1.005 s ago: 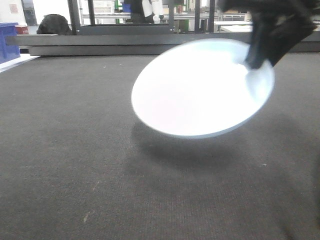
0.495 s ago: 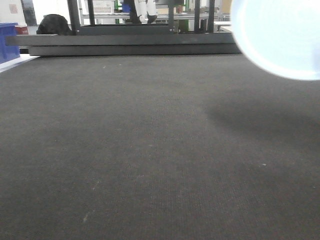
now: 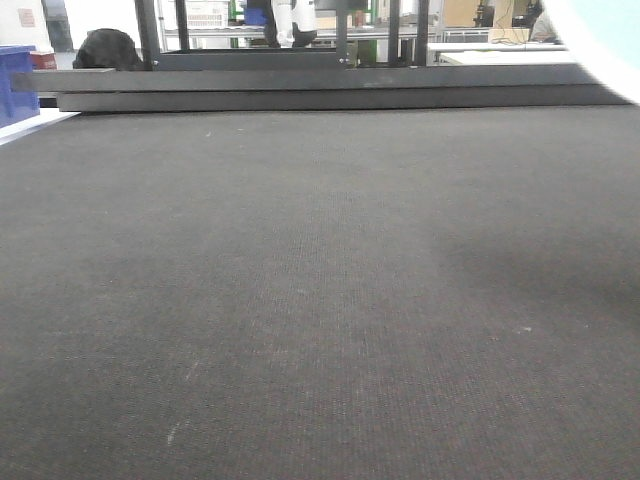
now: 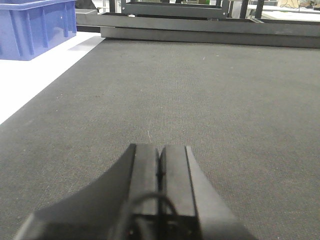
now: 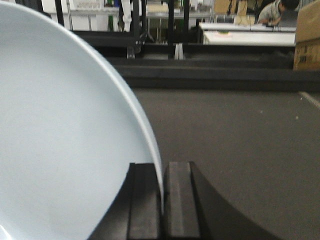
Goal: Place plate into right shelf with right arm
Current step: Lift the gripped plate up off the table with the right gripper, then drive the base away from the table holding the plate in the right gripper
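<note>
The white plate (image 5: 65, 130) fills the left half of the right wrist view, held on edge above the dark mat. My right gripper (image 5: 162, 167) is shut on its rim, one finger on each face. In the front view only a sliver of the plate (image 3: 610, 35) shows at the top right corner, and the right gripper itself is out of that frame. My left gripper (image 4: 160, 147) is shut with nothing in it, low over the mat. The right shelf is out of view.
A dark mat (image 3: 300, 300) covers the table. Dark low beams (image 3: 300, 90) of a black frame run along its far edge. A blue bin (image 4: 35, 27) stands on a white surface (image 4: 30, 80) at the left. A cardboard box (image 5: 307, 35) sits far right.
The plate has swung up and to the right, from the middle of the front view to its top right corner. Its shadow on the mat has drifted right and faded.
</note>
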